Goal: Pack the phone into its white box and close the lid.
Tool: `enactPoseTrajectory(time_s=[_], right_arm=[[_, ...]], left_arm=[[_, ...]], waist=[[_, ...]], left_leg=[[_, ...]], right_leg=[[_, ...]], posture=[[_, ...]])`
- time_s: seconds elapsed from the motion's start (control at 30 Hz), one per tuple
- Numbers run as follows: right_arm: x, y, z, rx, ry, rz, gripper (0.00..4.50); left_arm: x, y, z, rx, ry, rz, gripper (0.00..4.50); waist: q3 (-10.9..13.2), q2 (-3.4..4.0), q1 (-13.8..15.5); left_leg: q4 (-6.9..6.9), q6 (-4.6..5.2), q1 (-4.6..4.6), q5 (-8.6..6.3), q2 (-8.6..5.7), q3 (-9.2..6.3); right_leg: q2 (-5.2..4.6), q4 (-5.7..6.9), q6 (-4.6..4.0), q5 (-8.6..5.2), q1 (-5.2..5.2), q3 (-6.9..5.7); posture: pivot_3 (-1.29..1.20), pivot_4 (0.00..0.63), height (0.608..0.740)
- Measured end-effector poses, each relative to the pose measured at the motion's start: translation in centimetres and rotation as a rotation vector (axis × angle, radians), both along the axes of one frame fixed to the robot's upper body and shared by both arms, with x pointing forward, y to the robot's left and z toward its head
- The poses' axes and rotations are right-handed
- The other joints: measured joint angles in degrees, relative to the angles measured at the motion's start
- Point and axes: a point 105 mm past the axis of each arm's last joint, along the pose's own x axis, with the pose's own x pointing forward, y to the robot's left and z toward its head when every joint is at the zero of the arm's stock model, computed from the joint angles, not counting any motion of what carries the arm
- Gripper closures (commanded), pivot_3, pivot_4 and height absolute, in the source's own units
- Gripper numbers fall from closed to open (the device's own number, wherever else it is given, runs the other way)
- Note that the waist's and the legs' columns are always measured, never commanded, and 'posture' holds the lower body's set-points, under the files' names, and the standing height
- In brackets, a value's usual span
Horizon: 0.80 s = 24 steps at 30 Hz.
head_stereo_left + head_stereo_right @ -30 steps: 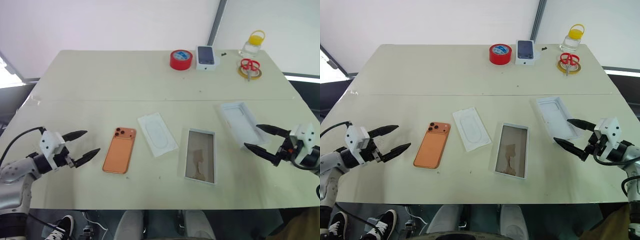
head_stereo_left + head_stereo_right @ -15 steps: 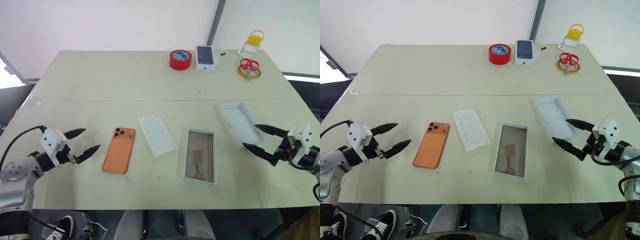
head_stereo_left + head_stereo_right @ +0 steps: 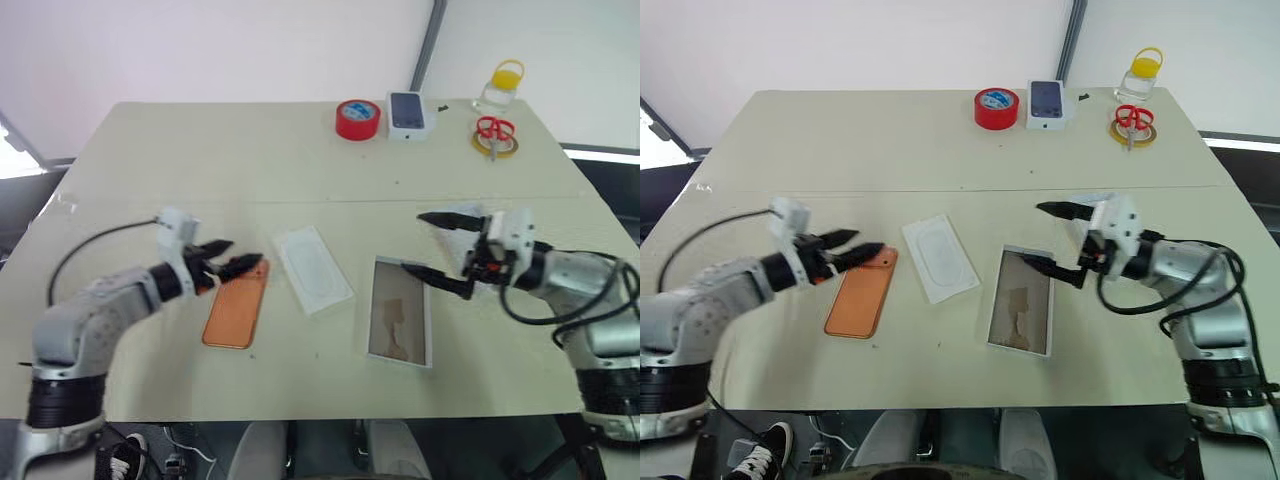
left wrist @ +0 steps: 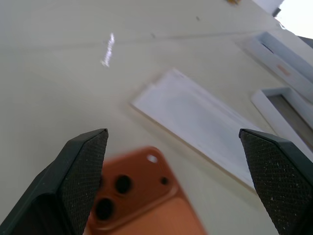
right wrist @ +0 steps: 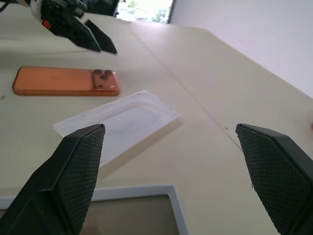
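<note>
The orange phone (image 3: 237, 310) lies flat on the table, camera end away from me. My left gripper (image 3: 238, 256) hovers open just above that camera end; the lenses (image 4: 122, 188) show between its fingers. The white box (image 3: 375, 345), an open tray with a glossy brownish floor, lies right of the phone. My right gripper (image 3: 413, 242) hangs open over the tray's far end, pointing left, nothing between its fingers. The lid (image 4: 274, 51) lies beyond the tray, mostly hidden behind my right hand in the head views.
A thin white card (image 3: 313, 267) with an oval outline lies between phone and tray. At the table's far edge stand a red tape roll (image 3: 358, 118), a small white box with a phone picture (image 3: 411, 112), red scissors (image 3: 493, 133) and a yellow-capped bottle (image 3: 503, 85).
Both arms have swung inward. The left gripper moved right to the phone's camera end and rolled. The right gripper moved left from beside the lid to above the tray. Both stay open.
</note>
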Motion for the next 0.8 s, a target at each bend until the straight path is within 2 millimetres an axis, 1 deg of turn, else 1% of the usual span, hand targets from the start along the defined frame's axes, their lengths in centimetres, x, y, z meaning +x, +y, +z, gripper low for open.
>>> enactPoseTrajectory(time_s=[0.07, 0.17, 0.23, 0.3, 0.37, 0.5, 0.63, 0.73, 0.77, 0.8], right_arm=[[0.2, 0.5, 0.0, 0.003, -0.001, 0.009, 0.02], [0.5, 1.2, -0.1, -0.016, -0.010, 0.032, 0.02], [0.6, 1.4, -0.5, -0.019, 0.006, 0.036, 0.02], [0.7, 1.5, -0.9, -0.011, 0.019, 0.036, 0.02], [0.7, 1.7, -1.1, -0.009, 0.022, 0.039, 0.02], [0.8, 1.8, -0.9, -0.006, 0.003, 0.037, 0.02], [0.9, 1.8, -0.8, -0.009, -0.023, 0.020, 0.02], [0.8, 1.8, -0.9, -0.016, -0.032, 0.011, 0.02], [0.7, 1.8, -1.0, -0.017, -0.033, 0.009, 0.00], [0.7, 1.9, -1.0, -0.017, -0.033, 0.009, 0.00]], left_arm=[[-0.4, -1.2, -0.6, -0.067, 0.076, 0.002, 0.00], [-0.8, -3.4, -1.3, -0.250, 0.216, 0.019, 0.00], [-1.4, -4.5, -2.2, -0.259, 0.291, 0.017, 0.00], [-1.7, -5.2, -2.5, -0.257, 0.322, 0.027, 0.00], [-1.7, -5.8, -2.9, -0.282, 0.365, 0.050, 0.00], [-1.4, -6.2, -2.9, -0.314, 0.412, 0.082, 0.00], [-0.5, -6.9, -2.8, -0.337, 0.439, 0.103, 0.00], [0.6, -7.3, -2.8, -0.370, 0.451, 0.122, 0.00], [0.8, -7.5, -2.8, -0.381, 0.452, 0.127, 0.24], [0.9, -7.5, -2.9, -0.385, 0.453, 0.129, 0.38]], waist=[[0.0, 0.00, 0.2], [0.0, -0.05, 0.3], [0.0, -0.10, 0.2], [0.0, -0.10, 0.2], [0.0, -0.10, 0.2], [0.0, -0.09, 0.2], [0.0, -0.10, 0.4], [0.0, -0.10, 0.3], [0.0, -0.10, 0.3], [0.0, -0.10, 0.3]], left_leg=[[0.03, 0.00, -0.02, 0.00, 0.00, -0.01], [0.10, -0.02, -0.01, 0.01, -0.03, -0.08], [0.10, -0.05, 0.01, 0.03, -0.05, -0.08], [0.10, -0.07, 0.09, 0.04, -0.05, -0.08], [0.09, -0.08, 0.17, 0.05, -0.04, -0.08], [0.09, -0.11, 0.27, 0.07, -0.04, -0.10], [0.11, -0.11, 0.27, 0.07, -0.14, -0.14], [0.11, -0.12, 0.31, 0.08, -0.17, -0.14], [0.11, -0.12, 0.33, 0.08, -0.17, -0.15], [0.11, -0.12, 0.33, 0.08, -0.17, -0.15]], right_leg=[[-0.01, -0.02, -0.01, 0.00, 0.00, 0.00], [-0.04, -0.08, -0.02, 0.00, 0.12, -0.02], [-0.03, -0.08, -0.03, 0.00, 0.13, -0.02], [0.00, -0.06, -0.04, 0.00, 0.18, 0.00], [0.04, -0.04, -0.07, 0.00, 0.25, 0.01], [0.07, -0.03, -0.28, -0.10, 0.35, 0.01], [0.03, -0.09, -0.29, -0.10, 0.45, 0.00], [0.02, -0.12, -0.30, -0.10, 0.50, 0.00], [0.02, -0.12, -0.30, -0.10, 0.52, 0.00], [0.02, -0.12, -0.30, -0.10, 0.54, 0.00]], posture=[[0.00, 0.150, 0.740], [0.00, 0.150, 0.740], [0.00, 0.150, 0.740], [0.00, 0.150, 0.740], [0.00, 0.150, 0.740], [0.00, 0.150, 0.740], [0.00, 0.150, 0.740], [0.00, 0.150, 0.740], [0.00, 0.150, 0.740], [0.00, 0.150, 0.740]])
